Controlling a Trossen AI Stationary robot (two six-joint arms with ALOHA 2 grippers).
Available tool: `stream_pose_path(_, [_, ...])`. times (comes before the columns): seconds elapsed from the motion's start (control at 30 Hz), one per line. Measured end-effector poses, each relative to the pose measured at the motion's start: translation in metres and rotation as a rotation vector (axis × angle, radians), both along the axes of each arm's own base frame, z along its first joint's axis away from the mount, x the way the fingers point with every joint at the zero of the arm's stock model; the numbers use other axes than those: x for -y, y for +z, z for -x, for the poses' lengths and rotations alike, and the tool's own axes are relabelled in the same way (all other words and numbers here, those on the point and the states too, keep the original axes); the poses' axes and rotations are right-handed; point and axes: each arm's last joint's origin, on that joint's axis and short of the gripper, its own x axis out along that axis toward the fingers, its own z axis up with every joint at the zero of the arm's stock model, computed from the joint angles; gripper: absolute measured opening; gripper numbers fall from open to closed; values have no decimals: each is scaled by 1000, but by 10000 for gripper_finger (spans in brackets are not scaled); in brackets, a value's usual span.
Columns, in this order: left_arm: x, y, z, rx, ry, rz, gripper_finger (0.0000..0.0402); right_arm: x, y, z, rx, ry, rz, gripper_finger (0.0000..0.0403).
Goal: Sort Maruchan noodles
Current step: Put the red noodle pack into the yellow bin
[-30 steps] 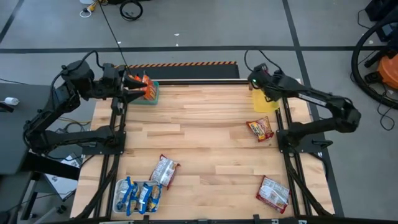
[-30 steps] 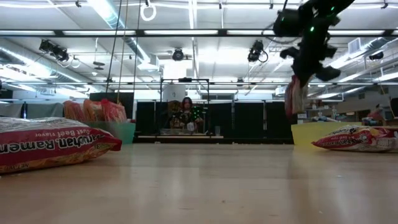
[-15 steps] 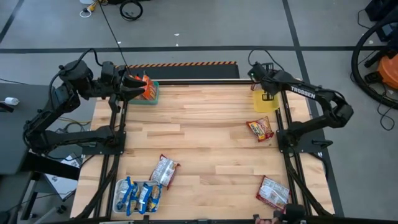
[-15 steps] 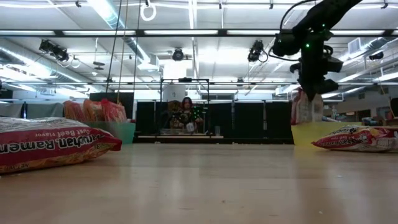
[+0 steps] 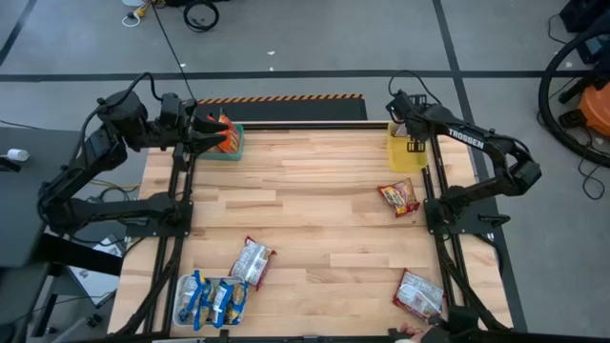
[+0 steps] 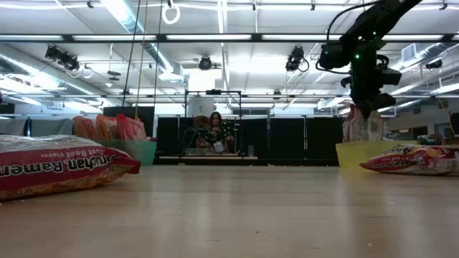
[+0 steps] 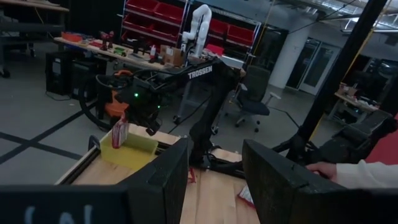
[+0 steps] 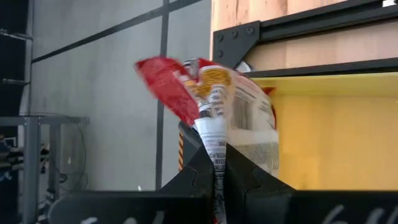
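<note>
My right gripper is shut on a red-and-white noodle packet over the yellow tray at the table's far right. The packet also shows in the low view. My left gripper is open and empty above the teal tray at the far left, where orange packets stand on edge. Three red-and-white packets lie flat on the table: one, another and a third. Blue-and-yellow packets lie in a white tray. My right gripper pinches the packet's crimped end edge between its two fingers. The fingers come from above, pointing down. The packet hangs upright below them, its lower end inside the yellow tray's walls; whether it touches the tray's floor I cannot tell.
A black rail runs along the table's far edge. A person's hand shows at the near right corner. The middle of the table is bare wood.
My right gripper has carried the red-and-white packet toward the table's right edge and down, over the yellow tray. The packet, which hung clear above the tray's rim, now has its lower end inside the tray.
</note>
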Motion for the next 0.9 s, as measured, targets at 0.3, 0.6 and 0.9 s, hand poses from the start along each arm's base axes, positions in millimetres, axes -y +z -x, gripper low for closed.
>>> stream_pose_path(0.3, [-6, -4, -10, -25, 0, 40, 155, 19, -23, -3, -34, -38, -52, 20])
stream_pose_path(0.6, [-3, -6, -16, -37, -32, 70, 155, 40, -41, -20, 13, 57, -33, 63])
stream_pose_path(0.9, [10, -5, -21, -40, -95, 33, 155, 30, -9, -8, -57, 129, 47, 130])
